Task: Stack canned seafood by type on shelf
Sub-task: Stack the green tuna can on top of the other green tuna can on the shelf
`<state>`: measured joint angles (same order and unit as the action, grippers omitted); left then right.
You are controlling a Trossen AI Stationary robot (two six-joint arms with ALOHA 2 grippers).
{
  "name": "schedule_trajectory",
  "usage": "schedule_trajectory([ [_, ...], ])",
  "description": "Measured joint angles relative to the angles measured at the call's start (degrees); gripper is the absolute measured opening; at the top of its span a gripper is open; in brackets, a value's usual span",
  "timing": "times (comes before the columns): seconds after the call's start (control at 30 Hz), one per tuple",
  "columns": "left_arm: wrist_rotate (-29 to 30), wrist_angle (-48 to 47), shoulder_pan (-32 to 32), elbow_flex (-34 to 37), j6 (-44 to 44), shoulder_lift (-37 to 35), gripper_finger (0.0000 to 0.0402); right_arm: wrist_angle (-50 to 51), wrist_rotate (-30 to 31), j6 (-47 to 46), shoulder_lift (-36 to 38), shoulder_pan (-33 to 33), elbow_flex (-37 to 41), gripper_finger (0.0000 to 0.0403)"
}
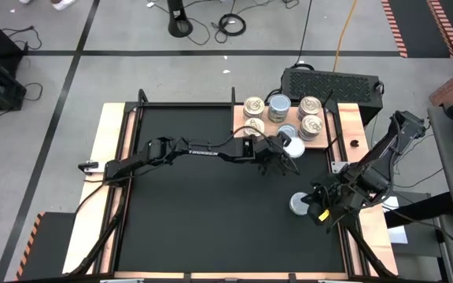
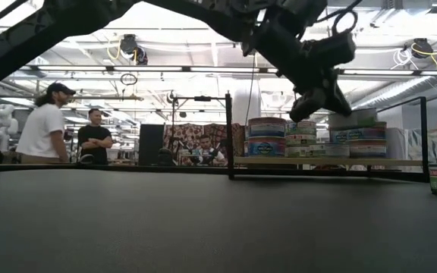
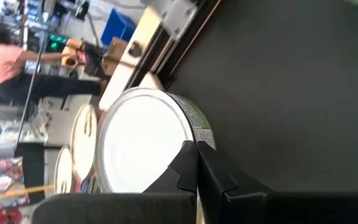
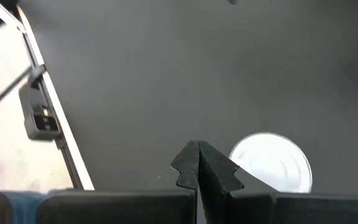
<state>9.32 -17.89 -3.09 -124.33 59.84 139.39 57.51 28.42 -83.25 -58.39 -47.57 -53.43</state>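
Several tins of canned seafood stand on the shelf (image 1: 349,124) at the far right: gold-tan tops (image 1: 311,125), a silver one (image 1: 279,105), a pale-blue one (image 1: 287,131). They show as stacks (image 2: 302,139) in the low view. A white-topped tin (image 1: 293,145) (image 3: 143,144) with a green label sits at the shelf's near edge. My left gripper (image 1: 283,157) (image 3: 197,163) hangs shut just on the near side of it and above it (image 2: 311,106), holding nothing. Another white-topped tin (image 1: 300,204) (image 4: 272,163) rests on the black mat. My right gripper (image 1: 321,211) (image 4: 198,160) is shut beside it.
A black ventilated box (image 1: 330,82) stands behind the shelf. A black frame post (image 2: 228,136) rises at the mat's far edge. The mat (image 1: 203,212) is bare on the left and in the middle. People (image 2: 48,125) stand in the room beyond.
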Motion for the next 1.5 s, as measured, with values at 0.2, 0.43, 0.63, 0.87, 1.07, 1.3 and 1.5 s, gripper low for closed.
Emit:
schedule_trajectory([
  [0.2,0.1,0.6,-3.3,0.0,-1.0,0.0,0.0,-0.5,1.7,0.0,0.0,1.7,0.0,0.0],
  [0.43,0.1,1.4,-6.7,0.0,-1.0,0.0,0.0,-0.7,1.5,2.7,0.0,4.2,0.0,0.0],
  [0.63,-2.4,1.6,-8.2,0.0,-1.0,0.0,0.0,-0.7,0.6,4.7,0.0,5.6,0.0,0.0],
  [0.87,-3.8,2.4,-8.1,0.0,-1.0,0.0,0.0,-0.7,-1.8,6.5,0.0,7.1,0.0,0.0],
  [1.07,-4.6,2.4,-8.2,0.0,-1.0,0.0,0.0,-0.9,-1.9,7.5,0.5,7.5,0.0,0.0],
  [1.3,-5.4,1.4,-8.2,0.0,-2.5,0.1,0.0,-1.0,-1.9,7.5,2.3,7.5,0.0,0.0],
  [1.5,-5.6,-0.4,-8.5,0.0,-2.7,0.1,0.0,-1.0,-1.7,7.6,3.5,7.5,0.0,0.0],
])
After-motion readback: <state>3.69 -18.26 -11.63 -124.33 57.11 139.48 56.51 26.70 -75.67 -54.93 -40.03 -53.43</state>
